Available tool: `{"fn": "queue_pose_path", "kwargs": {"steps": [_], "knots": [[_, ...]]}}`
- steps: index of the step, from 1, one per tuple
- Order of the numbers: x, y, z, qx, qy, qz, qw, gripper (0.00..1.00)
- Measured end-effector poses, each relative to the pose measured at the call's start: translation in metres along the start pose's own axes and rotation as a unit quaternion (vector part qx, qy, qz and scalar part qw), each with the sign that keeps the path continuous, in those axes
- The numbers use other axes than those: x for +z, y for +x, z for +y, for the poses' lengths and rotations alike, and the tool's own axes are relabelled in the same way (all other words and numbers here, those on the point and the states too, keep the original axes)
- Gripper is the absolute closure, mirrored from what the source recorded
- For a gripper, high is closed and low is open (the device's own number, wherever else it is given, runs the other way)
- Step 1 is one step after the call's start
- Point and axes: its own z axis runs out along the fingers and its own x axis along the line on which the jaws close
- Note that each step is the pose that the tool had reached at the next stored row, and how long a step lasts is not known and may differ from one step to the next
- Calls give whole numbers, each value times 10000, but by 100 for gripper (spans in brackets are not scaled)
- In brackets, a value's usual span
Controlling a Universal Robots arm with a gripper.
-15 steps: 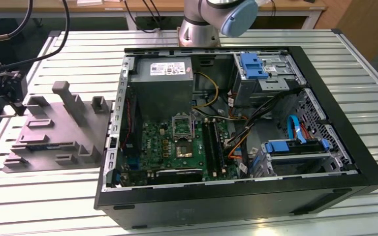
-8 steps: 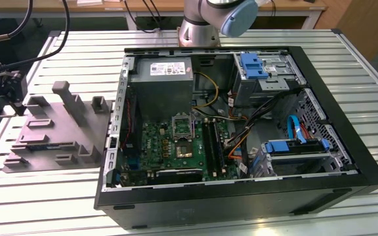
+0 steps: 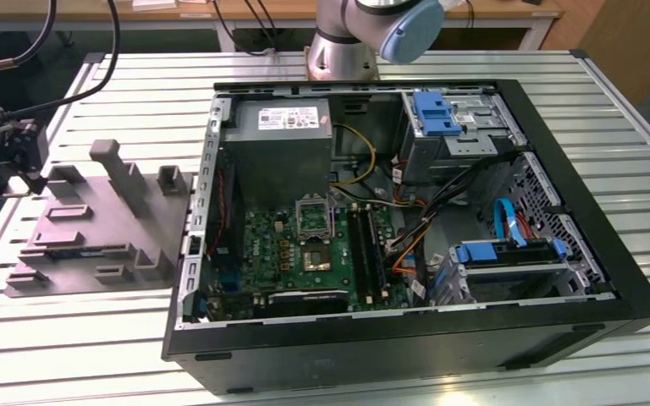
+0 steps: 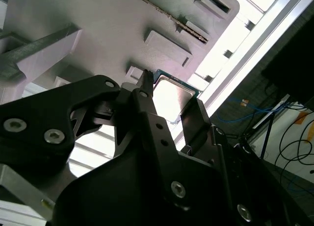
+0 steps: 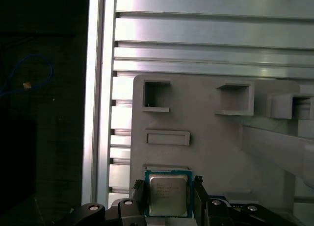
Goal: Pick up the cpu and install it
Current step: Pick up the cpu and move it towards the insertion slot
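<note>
In the first wrist view the cpu, a small square chip with a dull silver top and a thin green rim, sits between my two black fingers. My gripper is shut on the cpu, one finger against each side. The second wrist view shows the same grip, the cpu gleaming just over the grey moulded fixture. In the exterior view my gripper hangs over the fixture at the exterior view's left, well away from the green motherboard's metal socket frame inside the open computer case.
The fixture has upright posts and several recesses. It lies on a slatted aluminium table. The case holds a power supply, drive bays with blue brackets and loose cables. The arm's base stands behind the case.
</note>
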Motion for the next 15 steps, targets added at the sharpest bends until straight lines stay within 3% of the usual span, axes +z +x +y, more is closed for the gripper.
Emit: {"fn": "queue_pose_path", "kwargs": {"steps": [15], "knots": [[-54,1,-1,0,0,-1,10000,53]]}}
